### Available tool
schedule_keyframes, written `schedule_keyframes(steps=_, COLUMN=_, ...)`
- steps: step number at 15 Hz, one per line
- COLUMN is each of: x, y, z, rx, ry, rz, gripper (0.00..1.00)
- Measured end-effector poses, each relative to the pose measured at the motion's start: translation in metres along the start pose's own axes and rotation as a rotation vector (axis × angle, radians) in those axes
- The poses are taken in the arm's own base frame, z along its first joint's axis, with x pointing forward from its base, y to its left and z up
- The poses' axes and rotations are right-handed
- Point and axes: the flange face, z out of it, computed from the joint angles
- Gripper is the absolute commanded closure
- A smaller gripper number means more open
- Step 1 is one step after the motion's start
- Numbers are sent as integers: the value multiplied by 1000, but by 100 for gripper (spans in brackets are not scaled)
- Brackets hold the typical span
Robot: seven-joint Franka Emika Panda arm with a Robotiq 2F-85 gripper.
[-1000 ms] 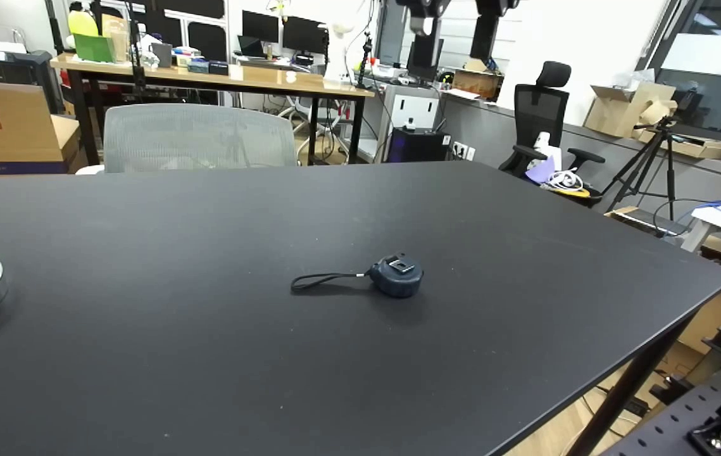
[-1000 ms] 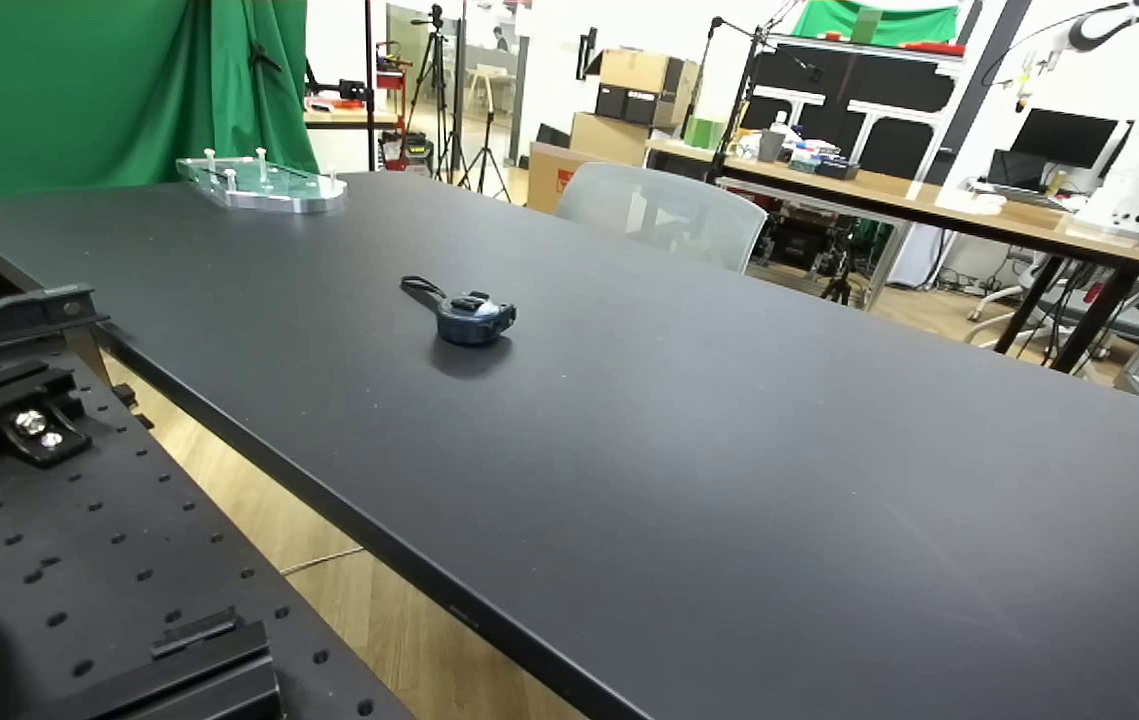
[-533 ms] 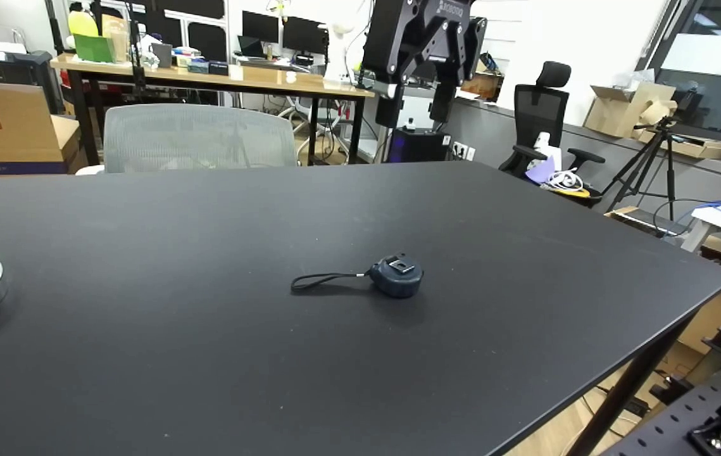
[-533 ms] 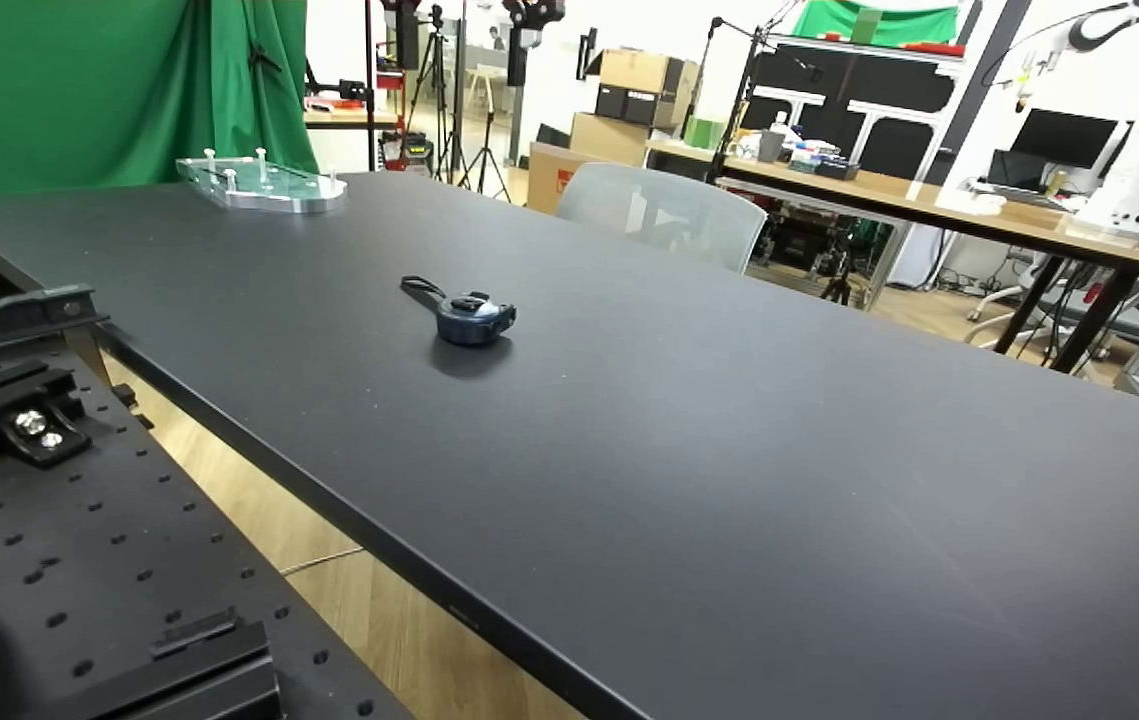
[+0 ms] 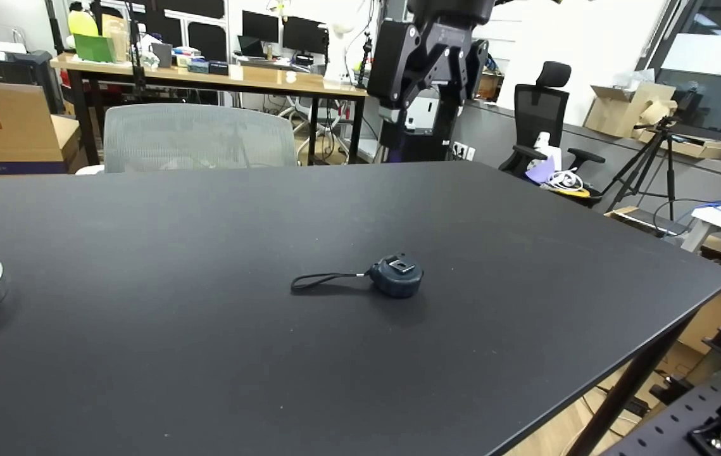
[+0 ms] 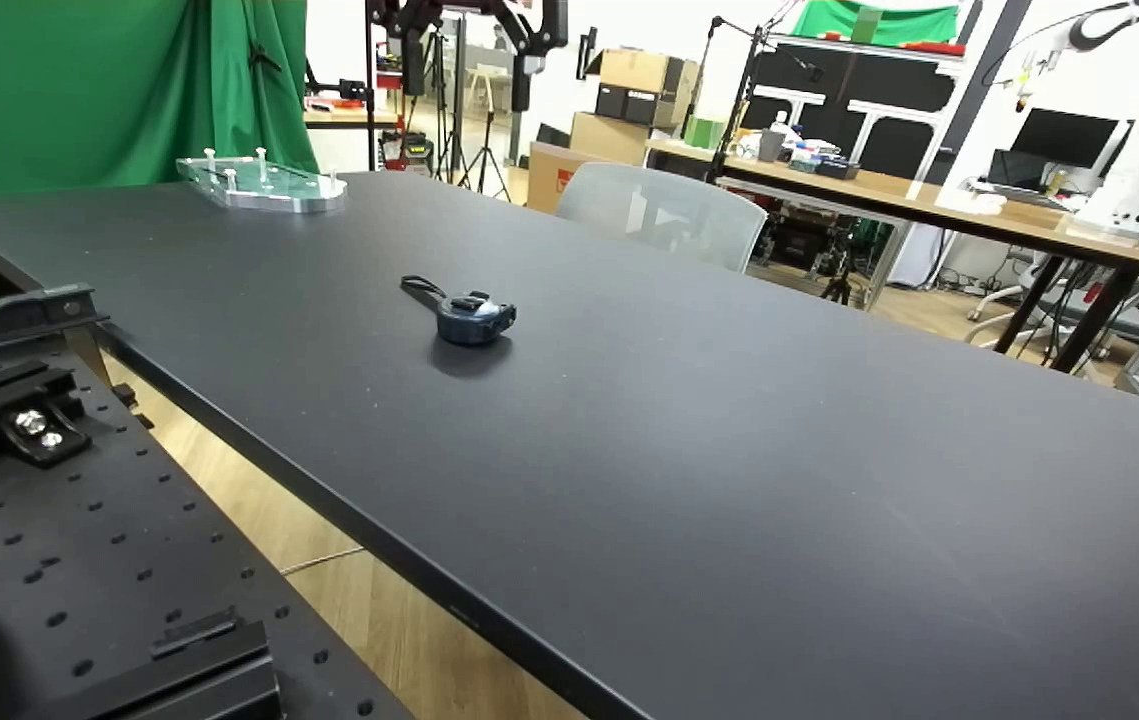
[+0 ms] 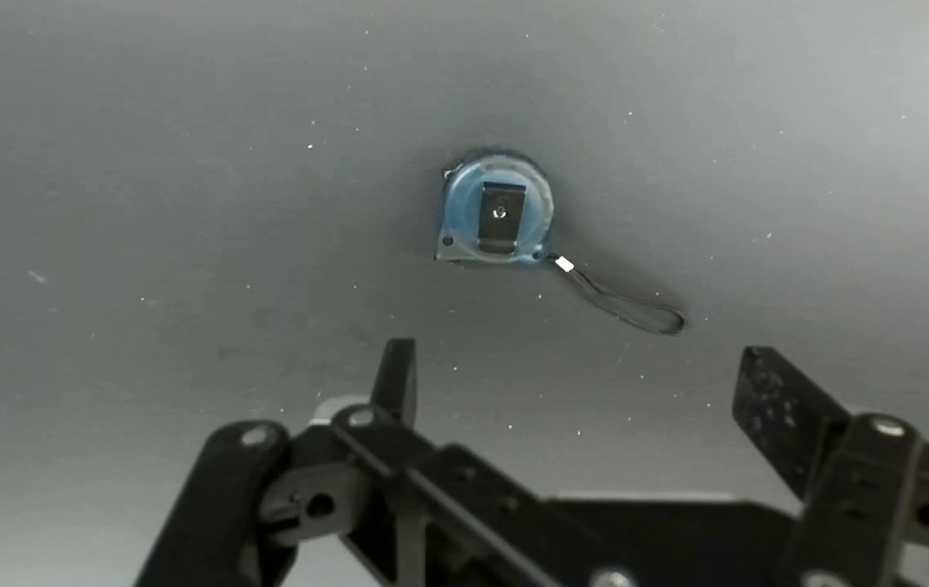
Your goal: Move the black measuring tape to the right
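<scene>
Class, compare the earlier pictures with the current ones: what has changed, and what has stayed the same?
The gripper has come down and hangs lower in both exterior views, its fingers apart. Nothing was grasped or released. The black measuring tape stayed put on the dark table.

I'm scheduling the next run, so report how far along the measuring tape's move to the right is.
Not done yet: the black two-fingered gripper is open above the matte black table, with the rounded bluish-black measuring tape in the wrist camera's sight. In hand: nothing; the tape lies flat on the table, apart from the gripper. Left: seemingly the whole move, namely lowering, gripping, carrying it right and releasing.
</scene>
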Motion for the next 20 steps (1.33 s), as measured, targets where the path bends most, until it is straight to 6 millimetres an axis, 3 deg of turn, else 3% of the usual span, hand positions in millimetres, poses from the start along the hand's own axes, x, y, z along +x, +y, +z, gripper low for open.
schedule_keyframes(steps=14, x=-18, y=14, z=112, rx=21, ry=-102, rz=43, gripper=0)
schedule_keyframes(steps=20, x=-15, y=23, z=140, rx=29, ry=-117, rz=103, gripper=0)
